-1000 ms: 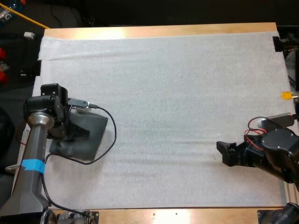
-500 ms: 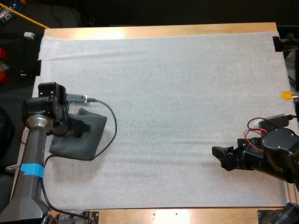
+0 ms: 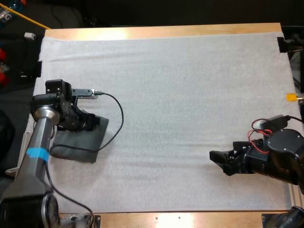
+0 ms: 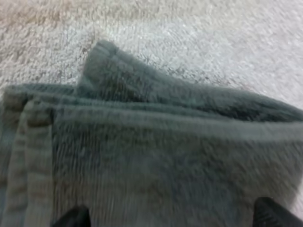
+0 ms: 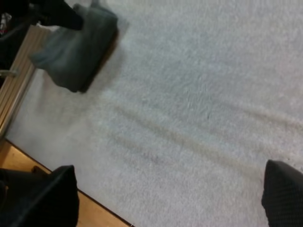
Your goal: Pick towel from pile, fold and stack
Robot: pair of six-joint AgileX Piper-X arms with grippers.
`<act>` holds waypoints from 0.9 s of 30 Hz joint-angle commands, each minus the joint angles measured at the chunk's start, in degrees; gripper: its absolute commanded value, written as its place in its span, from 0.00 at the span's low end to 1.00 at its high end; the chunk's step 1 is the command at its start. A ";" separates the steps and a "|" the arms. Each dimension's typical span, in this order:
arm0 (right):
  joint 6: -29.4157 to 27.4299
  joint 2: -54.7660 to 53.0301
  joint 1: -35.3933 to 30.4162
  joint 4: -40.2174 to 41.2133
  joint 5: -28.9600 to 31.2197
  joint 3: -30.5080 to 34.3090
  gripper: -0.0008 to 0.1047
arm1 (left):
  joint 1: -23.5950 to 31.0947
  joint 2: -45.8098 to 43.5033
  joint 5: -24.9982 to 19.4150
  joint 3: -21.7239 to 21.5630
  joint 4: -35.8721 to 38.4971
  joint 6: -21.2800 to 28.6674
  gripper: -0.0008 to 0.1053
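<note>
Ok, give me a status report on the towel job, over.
Left gripper open, low over the folded dark grey-green towel. Right gripper open above the white mat. Nothing in the way.

Here's what's in front of my right gripper (image 5: 161,201): both black fingers (image 5: 40,198) stand wide apart with nothing between them, hanging over the bare white mat (image 5: 199,94). With my gripper as the middle of the clock, the folded grey-green towel (image 5: 75,47) lies well off at about 11, flat on the mat near its edge. My left gripper (image 5: 54,13) is right at the towel, roughly at its 11 o'clock. The wooden table (image 5: 92,217) edge runs just beside one finger, around 8.
</note>
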 commanded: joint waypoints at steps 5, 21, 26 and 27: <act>-0.54 -0.06 0.11 -0.71 -0.97 -0.15 0.73 | 0.10 5.26 0.41 -0.35 -2.54 -0.56 0.63; -0.29 -0.06 0.11 -0.71 -0.97 -0.15 0.73 | 0.10 6.05 0.41 -0.70 -2.57 -0.56 0.63; -0.29 -0.06 0.11 -0.71 -1.63 -0.15 0.73 | 0.10 -1.15 0.22 -0.67 1.39 -0.44 0.63; -0.29 -0.06 0.11 -0.71 -2.19 -0.15 0.73 | 0.10 -2.98 -0.11 -0.67 2.97 -0.33 0.63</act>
